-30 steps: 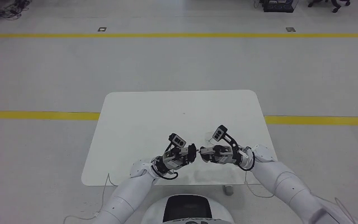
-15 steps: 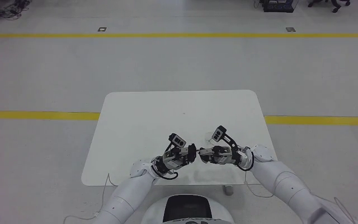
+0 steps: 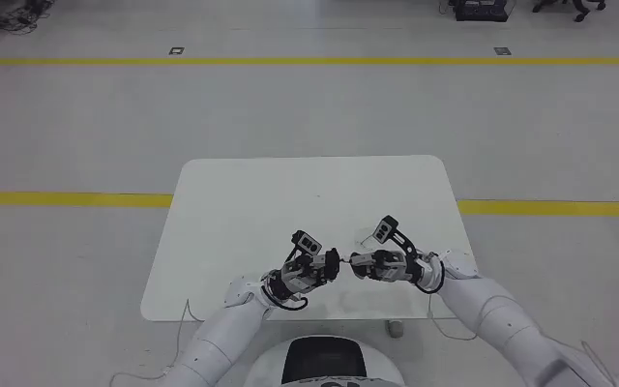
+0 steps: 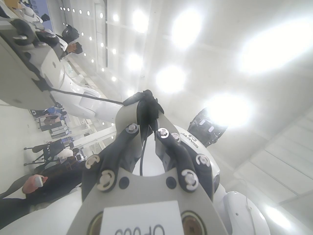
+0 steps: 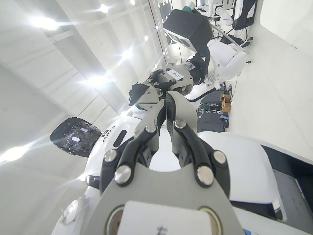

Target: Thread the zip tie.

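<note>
Top view: left gripper [image 3: 335,262] and right gripper [image 3: 354,261] sit tip to tip, nearly touching, over the near edge of the white table [image 3: 290,193]. We note both pincers closed tight. The zip tie [image 4: 85,95], a thin black strand, is pinched between the left pads. It spans the short gap and ends at the right gripper's pressed-together pads.

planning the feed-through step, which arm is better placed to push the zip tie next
Left, probably. The left claw is shut on the thin black zip tie, its strap running back through the grip, and faces the right claw close by, whose load I cannot tell.
</note>
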Tool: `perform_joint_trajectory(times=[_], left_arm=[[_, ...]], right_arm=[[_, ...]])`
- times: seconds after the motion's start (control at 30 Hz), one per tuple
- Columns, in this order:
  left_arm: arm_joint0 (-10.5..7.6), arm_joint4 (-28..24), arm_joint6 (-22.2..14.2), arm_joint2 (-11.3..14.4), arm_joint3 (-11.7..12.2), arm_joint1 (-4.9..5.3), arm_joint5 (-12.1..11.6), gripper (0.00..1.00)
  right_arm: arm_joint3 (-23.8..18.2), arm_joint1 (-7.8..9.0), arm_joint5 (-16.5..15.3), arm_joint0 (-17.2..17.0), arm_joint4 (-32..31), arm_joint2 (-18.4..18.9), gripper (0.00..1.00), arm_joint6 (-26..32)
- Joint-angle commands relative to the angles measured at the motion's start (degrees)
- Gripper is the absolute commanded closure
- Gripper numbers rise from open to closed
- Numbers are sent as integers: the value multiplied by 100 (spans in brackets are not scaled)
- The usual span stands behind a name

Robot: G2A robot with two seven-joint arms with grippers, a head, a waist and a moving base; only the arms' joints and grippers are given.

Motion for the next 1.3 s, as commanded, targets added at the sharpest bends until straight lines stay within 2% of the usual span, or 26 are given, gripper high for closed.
perform_joint_trajectory(times=[0.0, 0.23, 0.27, 0.3, 0.33, 0.57, 0.63, 0.73, 0.87, 1.03, 1.17, 1.23, 1.27], left_arm=[[0, 0, 0, 0, 0, 0, 0, 100], [0, 0, 0, 0, 0, 0, 0, 100], [0, 0, 0, 0, 0, 0, 0, 100], [0, 0, 0, 0, 0, 0, 0, 100], [0, 0, 0, 0, 0, 0, 0, 100], [0, 0, 0, 0, 0, 0, 0, 100], [47, 22, 421, -38, -96, 10, 0, 100], [249, -3, 931, -175, -352, 32, 0, 100], [501, -116, 1263, -287, -691, 58, 0, 100], [756, -124, 1292, -425, -1108, 108, 0, 100], [933, -86, 1306, -547, -1397, 141, 0, 100], [1010, -64, 1248, -589, -1575, 152, 0, 100], [1010, -64, 1248, -589, -1575, 152, 0, 100]], right_arm=[[42, 26, -23, -21, -26, 84, 100, 0], [41, 162, -110, -212, 1, 576, 100, 0], [-68, 181, -110, -268, 48, 659, 84, 0], [-149, 194, -110, -318, 87, 729, 20, 0], [-149, 194, -110, -318, 87, 729, 0, 0], [-149, 194, -110, -318, 87, 729, 0, 0], [-239, 192, -110, -335, 13, 764, 0, -192], [-528, 229, -110, -478, -315, 1046, 0, -605], [-876, 280, -110, -801, -462, 1507, 0, -763], [-1234, 309, -110, -1162, -644, 2001, 0, -926], [-1501, 312, -110, -1370, -765, 2275, 0, -1006], [-1645, 309, -110, -1477, -677, 2325, 0, -836], [-1661, 308, -110, -1502, -615, 2365, 0, -851]])
